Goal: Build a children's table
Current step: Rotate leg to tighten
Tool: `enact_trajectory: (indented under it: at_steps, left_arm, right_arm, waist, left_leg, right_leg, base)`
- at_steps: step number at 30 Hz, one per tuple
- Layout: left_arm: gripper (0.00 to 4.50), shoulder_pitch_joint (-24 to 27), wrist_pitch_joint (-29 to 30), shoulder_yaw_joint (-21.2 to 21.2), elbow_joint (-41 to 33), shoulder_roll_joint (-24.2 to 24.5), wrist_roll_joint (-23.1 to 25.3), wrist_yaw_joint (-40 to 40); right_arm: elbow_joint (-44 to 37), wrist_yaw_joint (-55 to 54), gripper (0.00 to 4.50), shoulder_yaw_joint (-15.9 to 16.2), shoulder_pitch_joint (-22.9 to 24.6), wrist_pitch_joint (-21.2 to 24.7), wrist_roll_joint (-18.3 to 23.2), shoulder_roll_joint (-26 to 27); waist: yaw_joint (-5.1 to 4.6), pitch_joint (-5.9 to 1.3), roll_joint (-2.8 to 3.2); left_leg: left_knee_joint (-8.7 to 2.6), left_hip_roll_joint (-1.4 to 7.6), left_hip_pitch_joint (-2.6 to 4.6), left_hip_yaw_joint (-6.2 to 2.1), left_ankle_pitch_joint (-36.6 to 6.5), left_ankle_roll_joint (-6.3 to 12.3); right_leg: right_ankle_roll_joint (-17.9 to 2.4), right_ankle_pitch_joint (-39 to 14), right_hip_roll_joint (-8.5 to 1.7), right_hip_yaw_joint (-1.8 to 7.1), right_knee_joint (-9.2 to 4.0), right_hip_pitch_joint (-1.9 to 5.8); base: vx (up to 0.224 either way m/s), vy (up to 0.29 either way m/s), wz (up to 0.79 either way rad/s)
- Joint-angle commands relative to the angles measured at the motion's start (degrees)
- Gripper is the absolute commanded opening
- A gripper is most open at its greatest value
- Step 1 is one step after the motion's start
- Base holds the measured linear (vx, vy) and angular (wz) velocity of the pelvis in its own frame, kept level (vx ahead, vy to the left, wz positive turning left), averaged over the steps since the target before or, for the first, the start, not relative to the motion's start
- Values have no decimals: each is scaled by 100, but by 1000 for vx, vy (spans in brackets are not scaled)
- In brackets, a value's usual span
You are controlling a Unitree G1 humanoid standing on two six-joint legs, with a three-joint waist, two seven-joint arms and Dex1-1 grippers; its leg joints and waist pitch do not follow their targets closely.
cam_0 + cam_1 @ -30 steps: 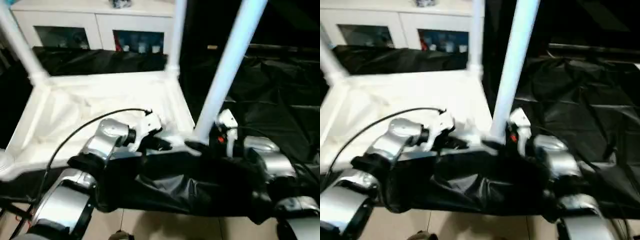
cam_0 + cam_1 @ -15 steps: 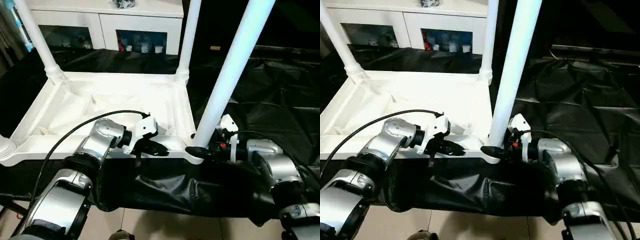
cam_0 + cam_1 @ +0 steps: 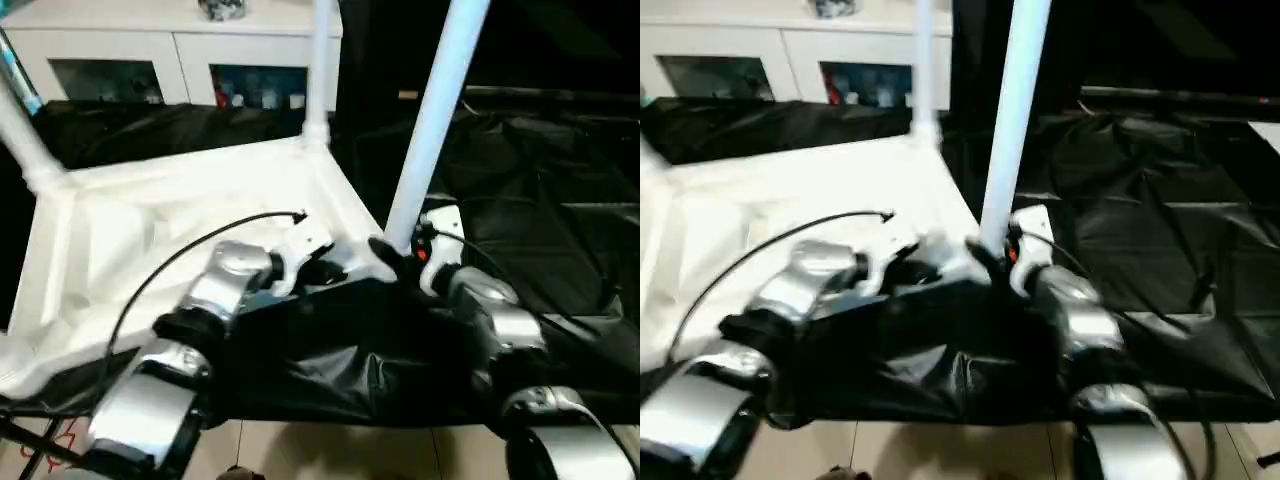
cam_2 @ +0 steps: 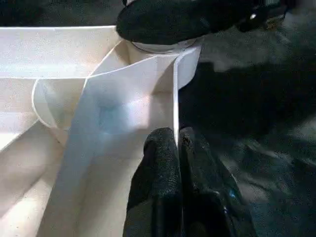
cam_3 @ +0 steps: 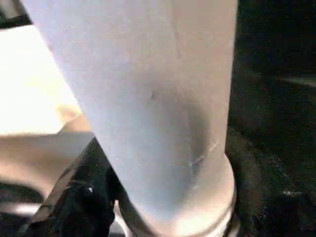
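The white tabletop (image 3: 150, 220) lies upside down on black sheeting, ribbed underside up. One tapered white leg (image 3: 440, 100) rises from its near right corner socket. Another leg (image 3: 320, 60) stands at the far right corner, and a third leg (image 3: 20, 130) at the far left. My left gripper (image 4: 176, 143) is shut on the thin near rim of the tabletop, just left of that socket. My right gripper (image 3: 392, 252) sits at the base of the near right leg, one black finger (image 4: 168, 19) curled against it; the leg's base (image 5: 163, 123) lies right against the finger (image 5: 84, 197).
A white cabinet with glass doors (image 3: 170, 50) stands behind the tabletop. Crumpled black sheeting (image 3: 560, 200) covers the surface to the right and hangs over the near edge. Tiled floor (image 3: 300, 450) shows below. A black cable (image 3: 170, 265) loops over my left forearm.
The tabletop has turned, its near right corner swinging away from me. My right gripper's fingers have closed in on the base of the near right leg. My left gripper keeps its pinch on the rim.
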Motion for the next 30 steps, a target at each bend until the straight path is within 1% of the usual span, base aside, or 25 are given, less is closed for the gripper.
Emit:
enact_trajectory:
  at_steps: [1, 2, 3, 4, 5, 6, 7, 9, 10, 11, 12, 13, 14, 15, 17, 18, 19, 21, 22, 23, 24, 25, 26, 27, 30]
  left_arm:
    - [0, -179, -36, -179, -313, -527, -159, -4]
    - [0, -183, -23, -175, -329, -548, -162, 17]
    - [0, -189, -34, -177, -325, -546, -148, 11]
    - [0, -189, -34, -177, -325, -546, -148, 11]
    - [0, -190, -40, -177, -320, -541, -140, 18]
    - [0, -178, -88, -193, -326, -466, -123, -60]
    - [0, -178, -88, -193, -326, -466, -123, -60]
    - [0, -149, -128, -206, -378, -345, -164, -281]
    - [0, -137, -148, -218, -385, -294, -177, -384]
    - [0, -119, -178, -231, -397, -241, -191, -494]
    - [0, -89, -217, -255, -432, -178, -219, -657]
    - [0, -89, -217, -255, -432, -178, -219, -657]
    - [0, -71, -239, -266, -456, -144, -232, -754]
    - [0, -35, -307, -294, -488, 18, -286, -1142]
    - [0, -20, -360, -309, -490, 120, -312, -1362]
    - [0, -17, -394, -313, -487, 147, -313, -1427]
    - [0, -3, -416, -324, -492, 199, -332, -1570]
    - [0, 27, -488, -352, -510, 315, -355, -1860]
    - [0, 32, -500, -356, -513, 333, -357, -1899]
    - [0, 32, -514, -353, -500, 364, -360, -1944]
    - [0, 23, -547, -348, -445, 446, -355, -2044]
    - [0, 22, -549, -348, -441, 451, -354, -2050]
    - [0, 9, -590, -341, -380, 481, -342, -2072]
    - [0, -8, -629, -339, -326, 511, -342, -2102]
    - [0, -43, -687, -305, -247, 595, -361, -2207]
  right_arm:
    - [429, -271, 270, 245, -68, 28, -240, 367]
    - [500, -302, 270, 267, -112, -40, -257, 420]
    - [544, -135, 305, 218, -178, -59, -158, 498]
    - [544, -135, 340, 218, -178, -59, -158, 498]
    - [541, -69, 340, 191, -191, -48, -117, 513]
    - [454, 328, 346, 172, -235, 1, 24, 479]
    - [454, 328, 346, 172, -235, 1, 24, 479]
    - [358, 723, 376, 347, -254, -76, -49, 294]
    - [321, 908, 376, 412, -243, -128, -78, 198]
    - [237, 1171, 376, 489, -206, -167, -86, 98]
    - [137, 1491, 376, 580, -154, -202, -85, -19]
    - [137, 1491, 376, 580, -154, -202, -85, -19]
    - [107, 1695, 376, 629, -133, -244, -85, -86]
    - [-141, 2463, 376, 805, 22, -212, -49, -417]
    - [-319, 2913, 376, 889, 136, -136, -4, -621]
    - [-364, 3053, 376, 893, 168, -105, 7, -672]
    - [-475, 3302, 376, 939, 250, -39, 42, -774]
    - [-684, 3758, 376, 1049, 410, 60, 97, -972]
    - [-717, 3819, 376, 1068, 436, 74, 106, -1003]
    - [-798, 3940, 376, 1102, 489, 135, 129, -1059]
    - [-1049, 4239, 376, 1188, 641, 306, 199, -1208]
    - [-1065, 4257, 376, 1193, 650, 317, 203, -1217]
    - [-1155, 4345, 376, 1216, 707, 403, 238, -1263]
    - [-1237, 4424, 376, 1238, 753, 486, 279, -1303]
    - [-1433, 4624, 345, 1273, 869, 655, 305, -1367]
  waist:
    - [-11, -396, -17]
    - [-14, -395, -5]
    - [-16, -397, -9]
    - [-17, -403, -11]
    - [-15, -403, -13]
    - [-13, -403, -44]
    - [2, -403, -34]
    - [7, -403, -27]
    - [19, -408, 10]
    - [13, -408, 8]
    - [21, -417, 8]
    - [19, -419, 3]
    - [19, -418, 2]
    - [50, -418, 26]
    - [100, -424, 16]
    - [134, -418, 17]
    - [139, -419, 1]
    - [170, -400, 11]
    - [192, -393, 9]
    - [194, -389, 9]
    - [192, -385, 32]
    - [214, -383, 15]
    - [226, -379, -15]
    - [247, -383, -7]
    - [283, -385, 0]
  left_leg:
    - [-406, 134, 140, -90, -1383, 52]
    - [-404, 131, 140, -89, -1369, 66]
    - [-400, 131, 136, -89, -1351, 105]
    - [-392, 125, 129, -85, -1327, 161]
    - [-393, 126, 129, -85, -1307, 185]
    - [-389, 128, 125, -79, -1284, 236]
    - [-384, 131, 126, -82, -1274, 286]
    - [-383, 134, 128, -81, -1258, 314]
    - [-376, 135, 126, -84, -1232, 325]
    - [-377, 136, 125, -82, -1222, 336]
    - [-366, 138, 124, -83, -1167, 367]
    - [-355, 139, 111, -74, -1093, 406]
    - [-355, 138, 110, -72, -1058, 422]
    - [-342, 144, 126, -62, -1050, 471]
    - [-332, 158, 125, -57, -1020, 512]
    - [-335, 171, 127, -54, -1010, 558]
    - [-334, 179, 134, -47, -1037, 556]
    - [-348, 180, 145, -51, -1198, 498]
    - [-359, 187, 157, -55, -1306, 440]
    - [-366, 192, 158, -54, -1352, 410]
    - [-379, 189, 161, -64, -1435, 339]
    - [-384, 187, 169, -68, -1501, 297]
    - [-391, 196, 168, -65, -1527, 275]
    - [-388, 194, 167, -69, -1514, 263]
    - [-393, 193, 166, -71, -1458, 223]
  right_leg:
    - [-1262, -1051, -247, 155, -440, 203]
    - [-1278, -1009, -246, 155, -439, 207]
    - [-1298, -930, -244, 151, -438, 219]
    - [-1320, -833, -240, 153, -430, 232]
    - [-1328, -789, -237, 151, -427, 236]
    - [-1346, -722, -236, 151, -423, 240]
    - [-1363, -709, -248, 150, -419, 249]
    - [-1377, -704, -245, 146, -421, 251]
    - [-1405, -648, -255, 147, -411, 257]
    - [-1419, -611, -253, 146, -415, 257]
    - [-1464, -462, -245, 141, -396, 270]
    - [-1518, -293, -241, 143, -367, 274]
    - [-1539, -237, -240, 143, -366, 273]
    - [-1579, -156, -228, 129, -369, 280]
    - [-1591, -69, -221, 123, -347, 299]
    - [-1625, -46, -229, 120, -341, 280]
    - [-1636, -77, -231, 124, -338, 273]
    - [-1619, -379, -233, 124, -366, 259]
    - [-1578, -557, -238, 128, -385, 253]
    - [-1566, -624, -242, 132, -389, 245]
    - [-1534, -736, -236, 130, -403, 243]
    - [-1482, -837, -234, 134, -413, 246]
    - [-1468, -906, -247, 142, -415, 233]
    - [-1458, -939, -258, 142, -415, 236]
    - [-1400, -979, -261, 143, -418, 224]
  base:
    - [0, 0, 0]
    - [0, 0, 0]
    - [0, 0, 0]
    - [0, 0, 0]
    - [0, 0, 0]
    - [0, 0, 0]
    - [0, 0, 0]
    - [0, 0, 0]
    - [0, 0, 0]
    - [0, 0, 0]
    - [0, 0, 0]
    - [0, 0, 0]
    - [0, 0, 0]
    - [0, 0, 0]
    - [0, 0, 0]
    - [0, 0, 0]
    - [0, 0, 0]
    - [0, 0, 0]
    - [0, 0, 0]
    - [0, 0, 0]
    - [0, 0, 0]
    - [0, 0, 0]
    - [0, 0, 0]
    - [0, 0, 0]
    - [0, 0, 0]
